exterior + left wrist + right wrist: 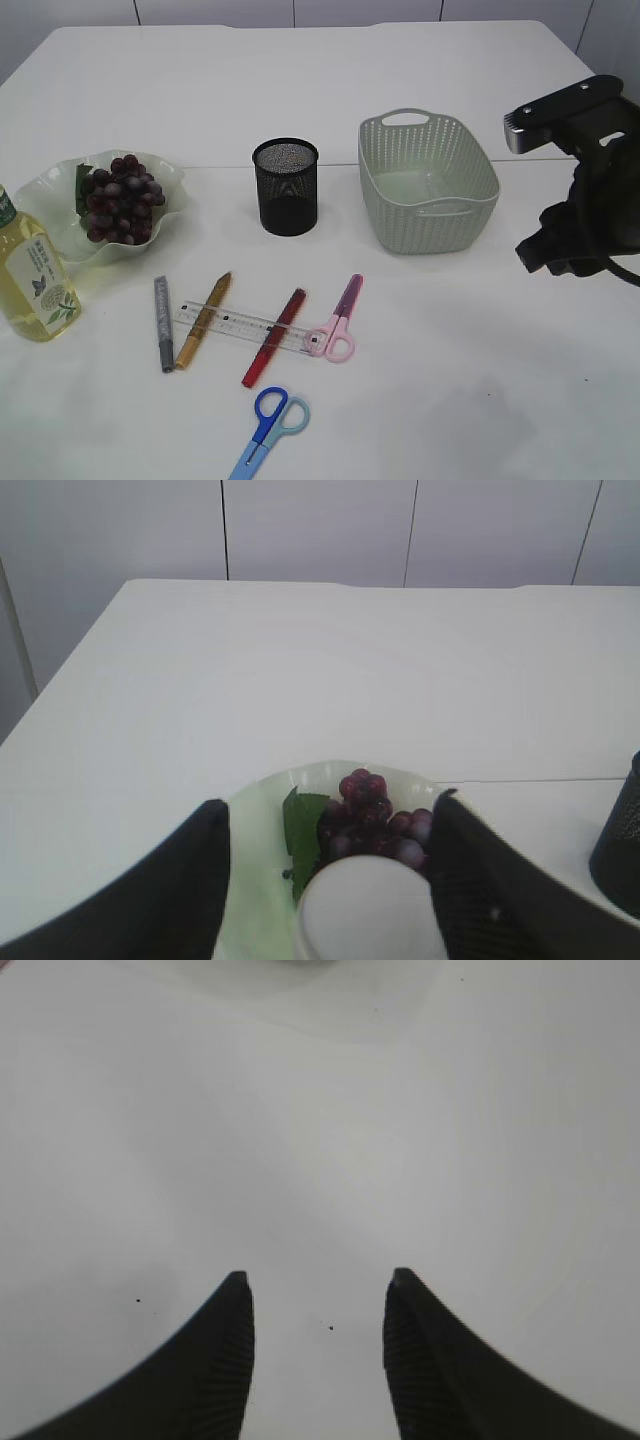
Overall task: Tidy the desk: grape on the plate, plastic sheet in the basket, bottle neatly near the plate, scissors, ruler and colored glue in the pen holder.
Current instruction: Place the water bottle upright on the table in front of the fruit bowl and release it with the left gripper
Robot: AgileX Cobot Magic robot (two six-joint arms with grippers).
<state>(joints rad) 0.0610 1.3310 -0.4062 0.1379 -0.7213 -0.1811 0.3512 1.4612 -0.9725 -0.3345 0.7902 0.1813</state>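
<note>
Dark grapes point(118, 198) lie on a pale green wavy plate point(45, 190) at the left. A bottle of yellow liquid point(35, 285) stands in front of the plate. In the left wrist view my left gripper point(330, 800) is open, its jaws on either side of the bottle's white cap point(370, 915), with the grapes point(375, 815) behind. Pink scissors point(338, 320), blue scissors point(270, 430), a clear ruler point(245, 327) and grey point(163, 323), gold point(203, 320) and red point(273, 337) glue sticks lie in front of the black mesh pen holder point(286, 186). My right gripper point(318, 1280) is open over bare table. No plastic sheet shows.
A pale green basket point(428, 180) stands right of the pen holder. The right arm point(580, 200) hangs at the right edge, beside the basket. The ruler lies across the gold and red glue sticks. The white table runs far back.
</note>
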